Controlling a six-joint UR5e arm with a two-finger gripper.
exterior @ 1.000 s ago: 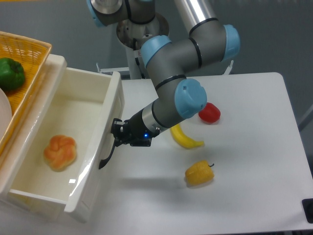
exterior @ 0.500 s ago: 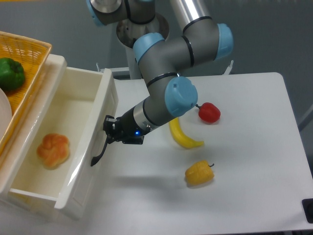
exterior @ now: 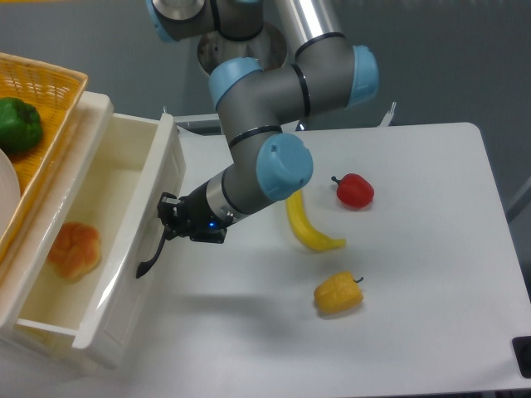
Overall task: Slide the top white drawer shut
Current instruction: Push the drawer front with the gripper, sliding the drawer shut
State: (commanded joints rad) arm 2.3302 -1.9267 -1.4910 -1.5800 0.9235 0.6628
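The top white drawer (exterior: pixel 124 249) stands partly pulled out at the left, a glossy deep tray. An orange pastry-like piece (exterior: pixel 75 249) lies inside it, just clear of the cabinet top. A curved black handle (exterior: pixel 153 253) sits on the drawer's front. My gripper (exterior: pixel 168 220) presses against that front at the handle's upper end. Its fingers are dark and small here, and they are shut.
A yellow woven basket (exterior: pixel 50 91) with a green pepper (exterior: pixel 18 124) rests on the cabinet top. On the white table lie a banana (exterior: pixel 307 228), a red pepper (exterior: pixel 355 191) and a yellow pepper (exterior: pixel 338 294). The arm's base (exterior: pixel 241 41) stands behind.
My gripper has moved left, pushing the drawer front with it. The drawer has slid further into the cabinet, and the orange piece inside has moved left too.
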